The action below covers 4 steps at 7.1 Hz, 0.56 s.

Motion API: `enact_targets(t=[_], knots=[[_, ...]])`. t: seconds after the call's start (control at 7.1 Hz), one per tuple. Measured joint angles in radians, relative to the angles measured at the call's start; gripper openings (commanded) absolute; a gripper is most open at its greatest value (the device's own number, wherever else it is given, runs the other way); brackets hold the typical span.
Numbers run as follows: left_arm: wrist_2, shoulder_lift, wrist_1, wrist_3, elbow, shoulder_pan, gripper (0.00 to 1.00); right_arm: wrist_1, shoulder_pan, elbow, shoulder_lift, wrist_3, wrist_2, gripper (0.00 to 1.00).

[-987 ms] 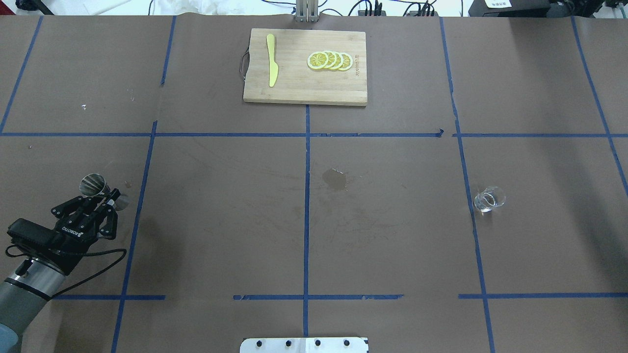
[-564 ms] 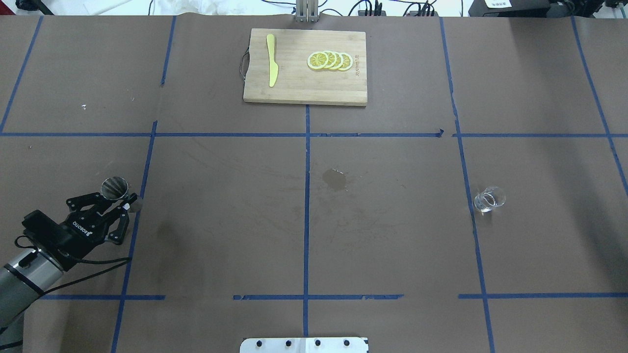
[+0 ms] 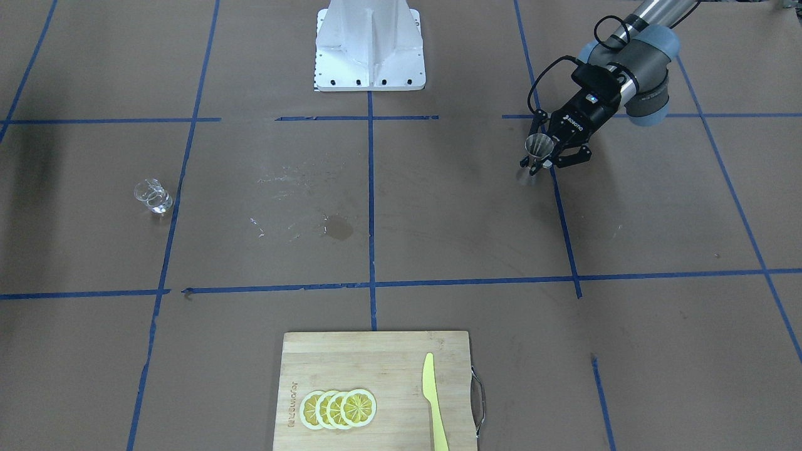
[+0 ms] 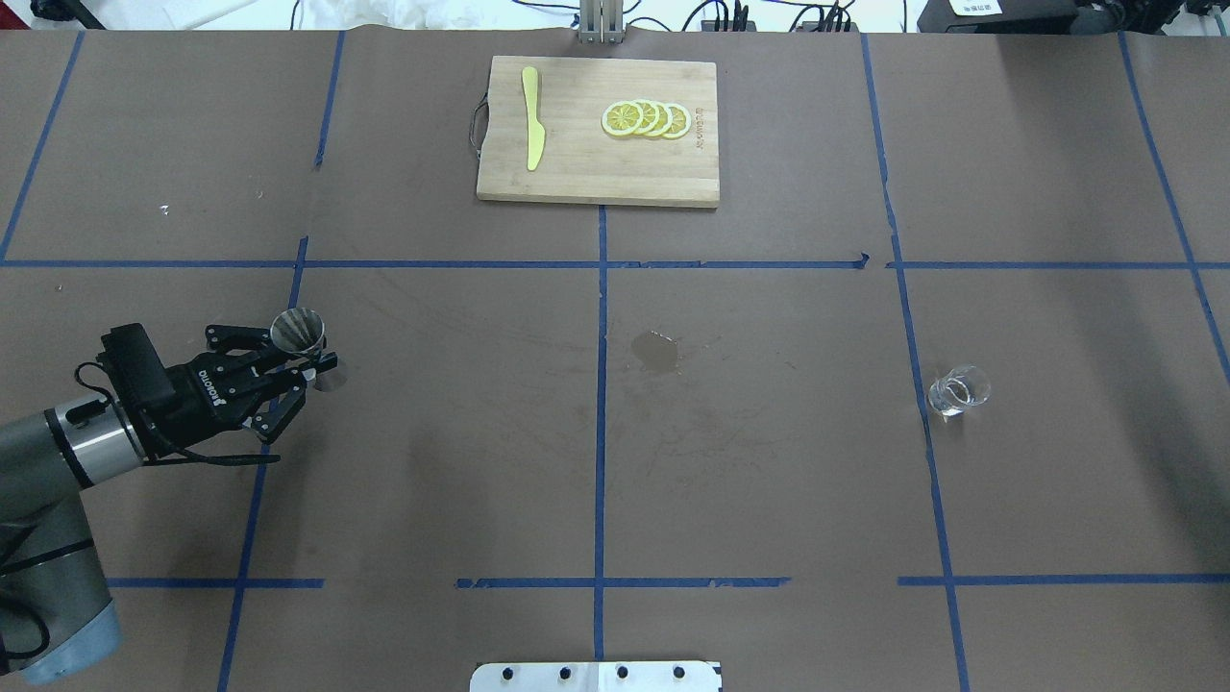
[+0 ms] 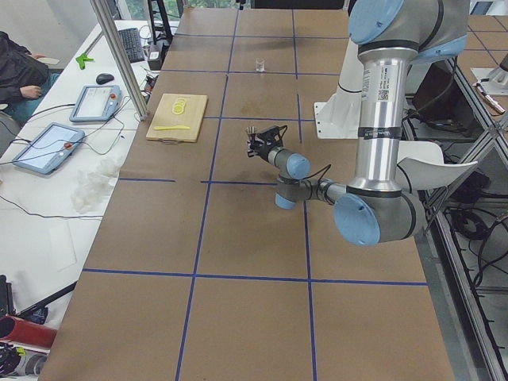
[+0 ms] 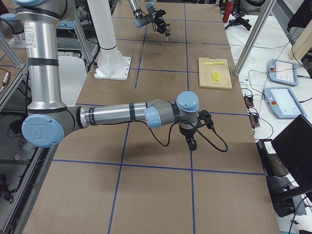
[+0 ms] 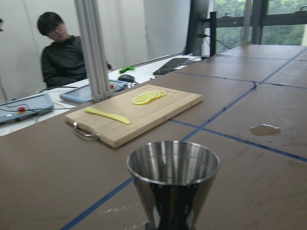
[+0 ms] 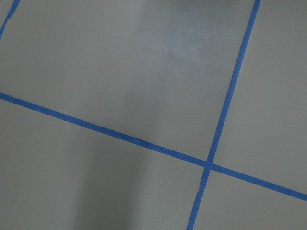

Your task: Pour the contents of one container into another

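the small silver-grey hourglass-shaped metal jigger [image 4: 297, 330] has travelled over the last second from near the table's left edge inward across a blue tape line, upright in the left gripper [image 4: 310, 359]. so the receiving vessel is being brought toward the small clear rounded glass cup [image 4: 958, 389], which has not moved and stands well apart on the right side, with nothing poured yet. the left jaws are drawn in narrow on the jigger's waist; the right gripper's jaws stand wide open, holding nothing.
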Motion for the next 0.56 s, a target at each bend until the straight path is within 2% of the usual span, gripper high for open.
enact_targets(t=[0.28, 0.56], knots=[[-0.159, -0.163, 0.129, 0.006, 0.008, -0.046, 0.00, 0.000, 0.001, 0.000, -0.001, 0.027, 0.000, 1.00], [-0.289, -0.333, 0.273, 0.106, 0.057, -0.090, 0.00, 0.000, 0.001, 0.002, -0.001, 0.035, 0.000, 1.00]])
